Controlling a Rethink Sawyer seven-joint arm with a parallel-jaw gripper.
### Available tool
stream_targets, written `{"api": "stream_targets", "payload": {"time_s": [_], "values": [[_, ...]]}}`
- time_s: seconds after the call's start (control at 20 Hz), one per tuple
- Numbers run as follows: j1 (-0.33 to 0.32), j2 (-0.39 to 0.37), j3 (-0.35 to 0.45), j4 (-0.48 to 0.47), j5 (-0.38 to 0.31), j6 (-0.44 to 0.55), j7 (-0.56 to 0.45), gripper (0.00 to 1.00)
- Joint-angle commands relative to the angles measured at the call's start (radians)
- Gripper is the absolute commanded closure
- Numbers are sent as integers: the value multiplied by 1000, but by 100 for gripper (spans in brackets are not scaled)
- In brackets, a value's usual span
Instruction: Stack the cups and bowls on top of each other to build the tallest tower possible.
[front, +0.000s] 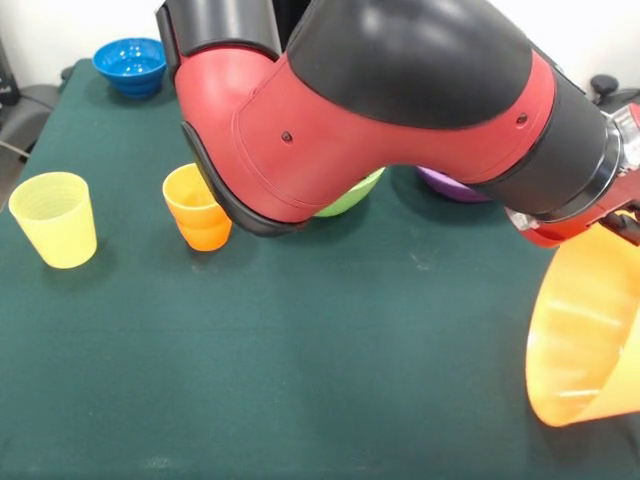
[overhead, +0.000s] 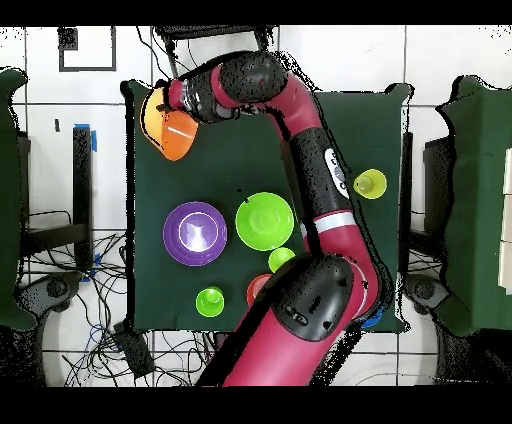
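From the left in the front view: small blue bowl (front: 130, 65) at the far corner of the surface (front: 330, 360), pale yellow cup (front: 55, 218) upright near the left edge, orange cup (front: 197, 207) upright just beside my arm's elbow housing. Lime green bowl (front: 352, 196) and purple bowl (front: 452, 186) sit behind the arm, mostly hidden here; overhead shows them side by side mid-surface. Far right: my hand (front: 622, 222) carries the large yellow-orange bowl (front: 588, 335), tilted steeply on its side, off the surface and over the corner. I cannot tell how far the fingers are parted; only the wrist shows. Risks, as I judge them: a rim hold on so wide a bowl could slip or swing; a release here would drop it onto the corner; the low elbow could knock the orange cup.
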Motion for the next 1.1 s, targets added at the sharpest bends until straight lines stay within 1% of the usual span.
{"api": "stream_targets", "payload": {"time_s": [0.05,0.3,0.85,1.1], "values": [[4,60,5,-19,-27,44,-358,100],[16,103,4,-72,-33,59,-400,100],[32,224,20,-191,-44,91,-506,100],[41,233,21,-229,-45,127,-516,100]]}}
